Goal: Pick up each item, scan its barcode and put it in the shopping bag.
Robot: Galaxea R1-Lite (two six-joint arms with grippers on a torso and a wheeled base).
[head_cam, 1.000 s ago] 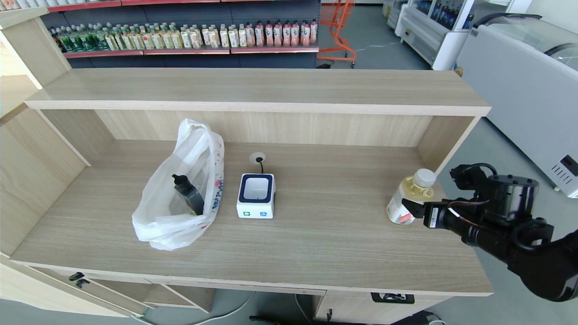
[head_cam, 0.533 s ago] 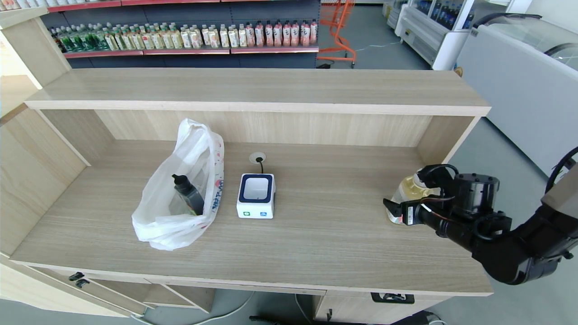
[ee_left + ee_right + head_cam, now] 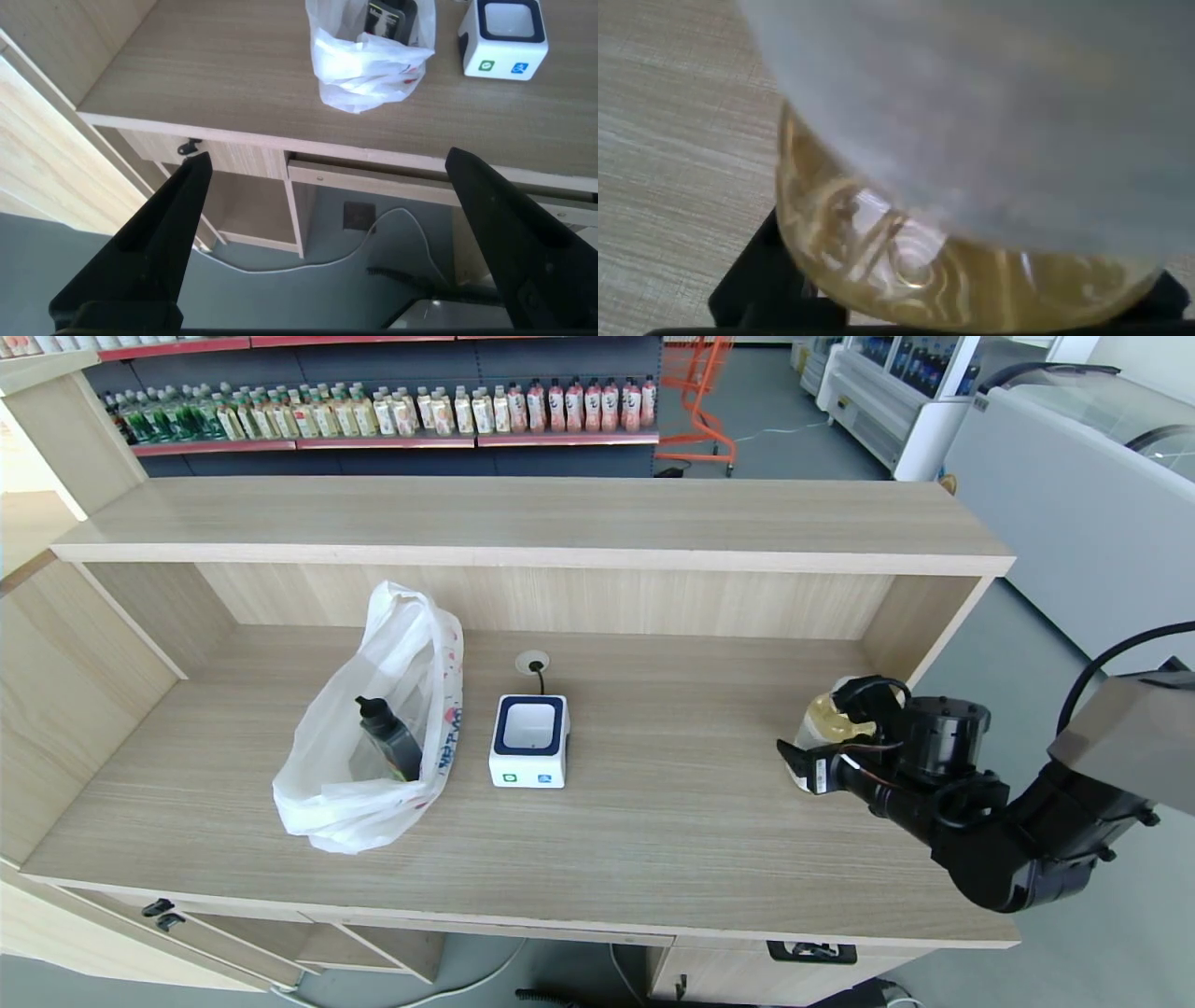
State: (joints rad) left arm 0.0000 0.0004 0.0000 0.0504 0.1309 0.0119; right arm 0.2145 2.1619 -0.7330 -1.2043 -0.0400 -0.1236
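Your right tool sits around the bottle, which stands upright at the tabletop's right end, seemingly low for a steady lift; whether it is clamped, you cannot tell.

The right arm is black with a cylindrical wrist, looped cables and a grey boxy link; the left gripper is black.

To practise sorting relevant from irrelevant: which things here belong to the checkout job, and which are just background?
Job: pale bottle, scanner, shopping bag, dark bottle inside it.
Lying about: drinks shelves, orange rack, freezers.
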